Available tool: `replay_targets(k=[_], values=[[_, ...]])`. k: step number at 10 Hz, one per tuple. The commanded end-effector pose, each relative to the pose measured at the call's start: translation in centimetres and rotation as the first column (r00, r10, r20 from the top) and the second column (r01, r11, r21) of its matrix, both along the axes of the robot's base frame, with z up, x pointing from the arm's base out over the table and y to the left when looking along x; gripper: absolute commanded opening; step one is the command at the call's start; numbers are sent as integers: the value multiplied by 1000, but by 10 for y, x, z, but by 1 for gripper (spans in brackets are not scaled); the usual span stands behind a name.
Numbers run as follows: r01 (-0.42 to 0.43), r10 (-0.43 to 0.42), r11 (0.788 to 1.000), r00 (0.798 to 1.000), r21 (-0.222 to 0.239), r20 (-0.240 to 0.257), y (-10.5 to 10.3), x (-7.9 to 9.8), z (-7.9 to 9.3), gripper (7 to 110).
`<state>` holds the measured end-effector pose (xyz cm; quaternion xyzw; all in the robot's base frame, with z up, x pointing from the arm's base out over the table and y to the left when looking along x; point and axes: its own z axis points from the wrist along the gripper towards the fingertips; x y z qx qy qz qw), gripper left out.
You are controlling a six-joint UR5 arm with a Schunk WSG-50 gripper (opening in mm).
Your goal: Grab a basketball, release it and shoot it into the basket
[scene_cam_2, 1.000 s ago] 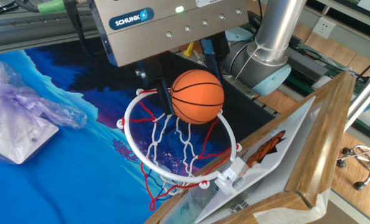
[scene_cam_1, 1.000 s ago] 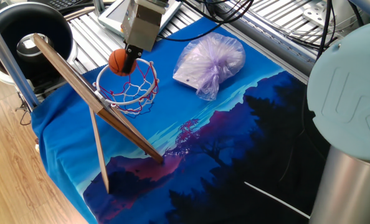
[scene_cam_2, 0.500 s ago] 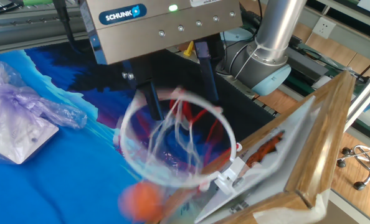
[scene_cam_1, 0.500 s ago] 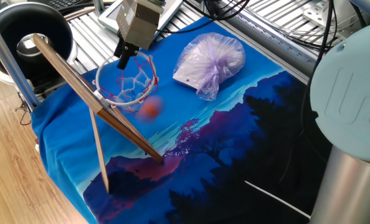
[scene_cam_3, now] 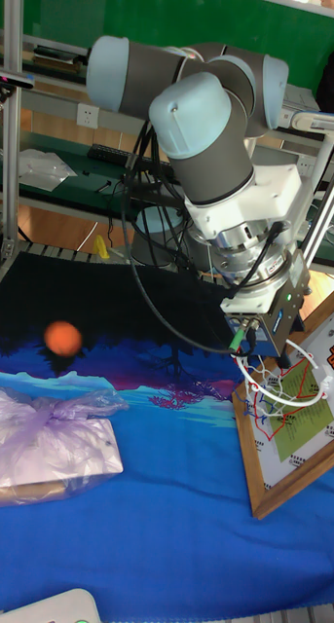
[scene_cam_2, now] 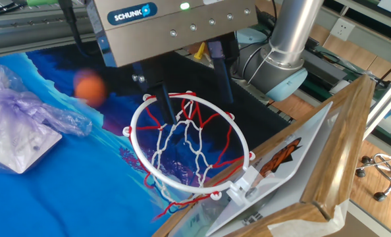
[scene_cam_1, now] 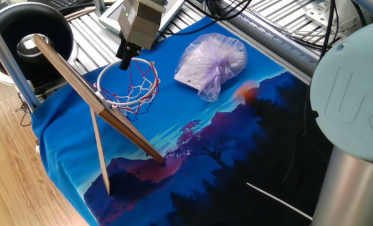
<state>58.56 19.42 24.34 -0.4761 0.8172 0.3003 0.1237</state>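
The gripper [scene_cam_2: 189,92] is seen just above the far edge of the basket [scene_cam_2: 189,155], with its 2 dark fingers [scene_cam_2: 164,102] spread apart and nothing held between them. In the other fixed view the finger ends reach down to the level of the rim, just behind it, 1 at each side of the ring's back arc; whether they touch the wire cannot be told. The ring itself is open, and only the red-and-white net hangs inside it.

The basketball [scene_cam_1: 245,93] is shown as a blurred orange spot, well apart from the basket. In one fixed view it lies past the pale purple plastic bag [scene_cam_1: 211,61], near the line where the bright blue of the printed cloth [scene_cam_1: 174,119] gives way to the dark tree shapes. In the tall fixed view the basketball [scene_cam_3: 62,338] is seen over the dark part of the cloth [scene_cam_3: 167,487], just above the bag [scene_cam_3: 50,438]. Whether it is resting on the cloth or off it cannot be told from the blur.

The wooden backboard [scene_cam_1: 92,97] stands tilted near the cloth's left edge in one fixed view, propped on a thin wooden leg [scene_cam_1: 100,154]. A black round tub [scene_cam_1: 29,37] is placed beyond that edge, off the cloth. Wide open cloth is left between the basket and the bag, and the dark half of the cloth toward the arm's base [scene_cam_1: 356,125] is bare apart from the ball.
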Motion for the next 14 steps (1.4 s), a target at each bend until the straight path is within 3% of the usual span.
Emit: replay_targets(k=[1,10,12,13,14], values=[[19,-20,1000,998,-8,-60,-3,-8,4,66],[10,-14,999,996,-51,-83,-27,-5,9,66],[77,-86,987,995,-143,-58,-55,13,1,66],[188,-192,959,981,-211,1,-81,38,-4,66],[231,-235,941,972,-247,13,-105,50,-1,7]])
